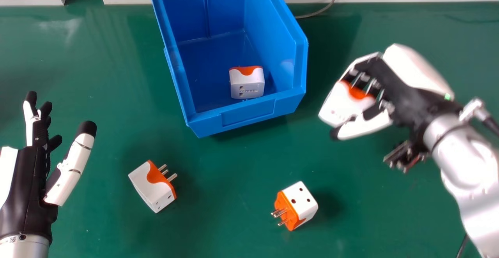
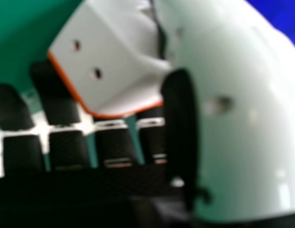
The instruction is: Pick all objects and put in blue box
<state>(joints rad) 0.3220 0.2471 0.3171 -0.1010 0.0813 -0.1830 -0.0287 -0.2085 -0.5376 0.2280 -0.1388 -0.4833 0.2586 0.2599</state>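
At twelve o'clock in the head view, the edge cuts off the far end of the blue box (image 1: 249,112). Toward eight, it crops the left hand (image 1: 33,195) and left forearm (image 1: 25,248); toward four, the right forearm (image 1: 460,156). The right hand (image 1: 409,94) (rather a smudge) is blurred and partly hides the held adapter (image 1: 341,104), also blurred. The boxed adapter (image 1: 247,86) has markings too small to read.

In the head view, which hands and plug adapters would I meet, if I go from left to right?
Left hand, first table adapter, boxed adapter, second table adapter, right hand together with its held adapter.
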